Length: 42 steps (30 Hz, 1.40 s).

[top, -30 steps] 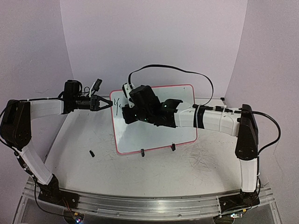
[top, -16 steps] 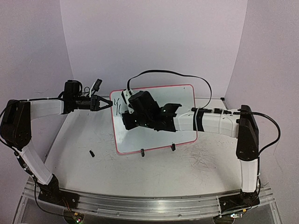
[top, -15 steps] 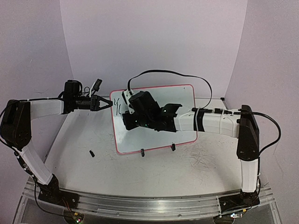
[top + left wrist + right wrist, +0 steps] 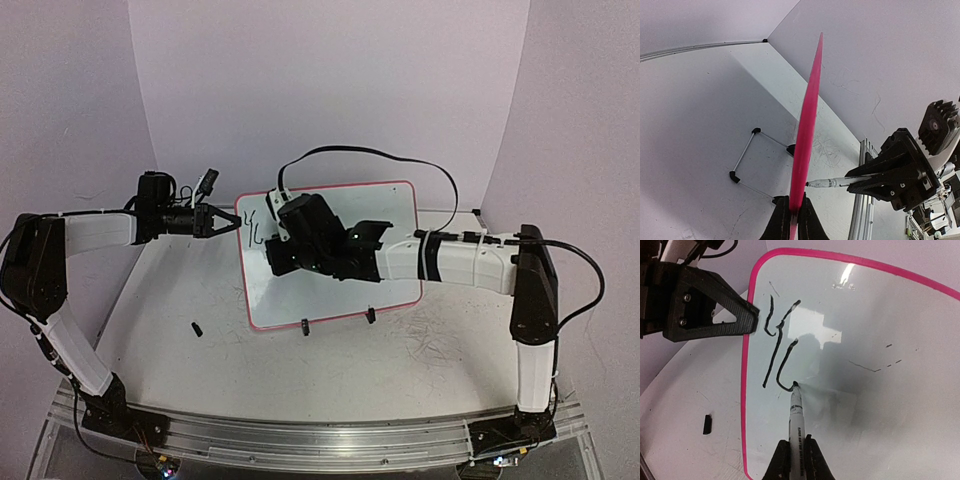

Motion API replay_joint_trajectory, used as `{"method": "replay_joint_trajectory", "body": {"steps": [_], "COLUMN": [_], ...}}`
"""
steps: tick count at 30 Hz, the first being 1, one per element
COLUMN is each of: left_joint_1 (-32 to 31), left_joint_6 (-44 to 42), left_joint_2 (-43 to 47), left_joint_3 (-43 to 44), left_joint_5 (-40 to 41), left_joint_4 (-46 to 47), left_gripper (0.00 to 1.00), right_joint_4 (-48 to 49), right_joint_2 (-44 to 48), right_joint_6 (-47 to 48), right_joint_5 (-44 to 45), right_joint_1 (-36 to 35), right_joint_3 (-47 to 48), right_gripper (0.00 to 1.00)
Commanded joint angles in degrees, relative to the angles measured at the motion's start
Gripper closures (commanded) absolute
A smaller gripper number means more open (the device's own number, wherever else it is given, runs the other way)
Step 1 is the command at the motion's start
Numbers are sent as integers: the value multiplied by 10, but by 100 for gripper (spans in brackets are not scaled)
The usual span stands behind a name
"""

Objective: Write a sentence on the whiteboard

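The whiteboard (image 4: 335, 295) (left hand (image 4: 233, 224) pinching its rim) meets right hand's (image 4: 796, 450) marker (image 4: 796, 416).

Left claw (image 4: 792, 220), right claw (image 4: 795, 456), both clamped

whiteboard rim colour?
Bright pink all round the whiteboard; it shows best in the right wrist view.

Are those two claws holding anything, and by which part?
The left claw pinches the whiteboard by its left rim; the right claw grips a marker by its barrel.
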<state>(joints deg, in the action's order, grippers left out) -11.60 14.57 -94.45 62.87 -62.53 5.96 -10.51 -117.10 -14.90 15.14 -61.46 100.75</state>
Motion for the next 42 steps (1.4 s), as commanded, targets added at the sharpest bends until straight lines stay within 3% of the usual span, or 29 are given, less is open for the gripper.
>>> {"method": "replay_joint_trajectory", "body": {"steps": [1, 31, 36, 42], "left_joint_1": [-1, -1, -1, -1], "left_joint_6": [10, 10, 10, 10], "left_joint_2": [25, 25, 26, 28], "left_joint_3": [6, 6, 6, 5], "left_joint_5": [-33, -34, -34, -34], "left_joint_4": [17, 16, 16, 16], "left_gripper": [100, 100, 100, 100], "right_joint_4": [12, -6, 58, 63], "right_joint_2": [2, -14, 64, 60], "right_joint_6": [1, 14, 1, -1], "right_joint_5": [41, -18, -31, -37], "right_joint_1": [15, 12, 25, 28], "right_joint_3": [31, 80, -25, -34], "right_gripper": [100, 100, 100, 100]}}
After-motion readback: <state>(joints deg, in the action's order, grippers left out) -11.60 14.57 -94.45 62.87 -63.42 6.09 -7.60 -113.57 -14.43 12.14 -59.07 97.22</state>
